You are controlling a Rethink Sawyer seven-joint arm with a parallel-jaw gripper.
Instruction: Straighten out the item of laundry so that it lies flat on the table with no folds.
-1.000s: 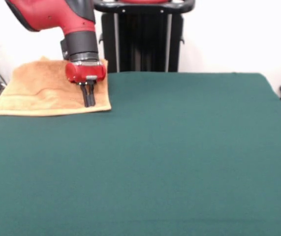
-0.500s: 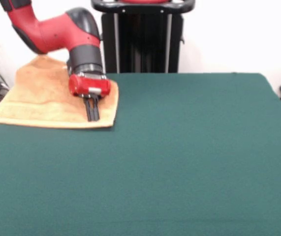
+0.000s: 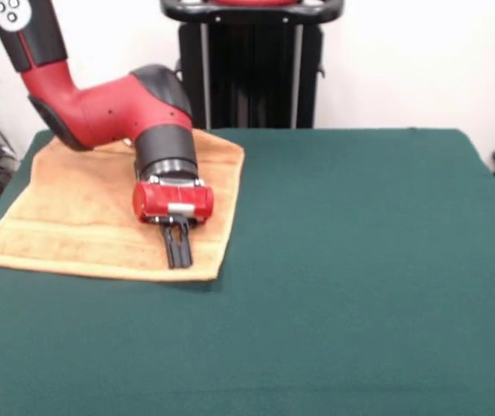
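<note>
The table (image 3: 360, 286) fills most of the front view, a broad rectangle under dark green, felt-like cloth with a matte, even nap. On its far left corner lies the towel (image 3: 74, 221), an orange-tan terry rectangle with a soft looped pile and a woven band running along its near edge; it is spread open and looks mostly flat, its left edge reaching the table's side. Over it bends the red and black arm (image 3: 108, 108), smooth and rounded, ending in a dark ribbed cuff and a red wrist block. The gripper (image 3: 179, 251) points down onto the towel near its near right corner, its two slim black fingers pressed close together against the cloth.
</note>
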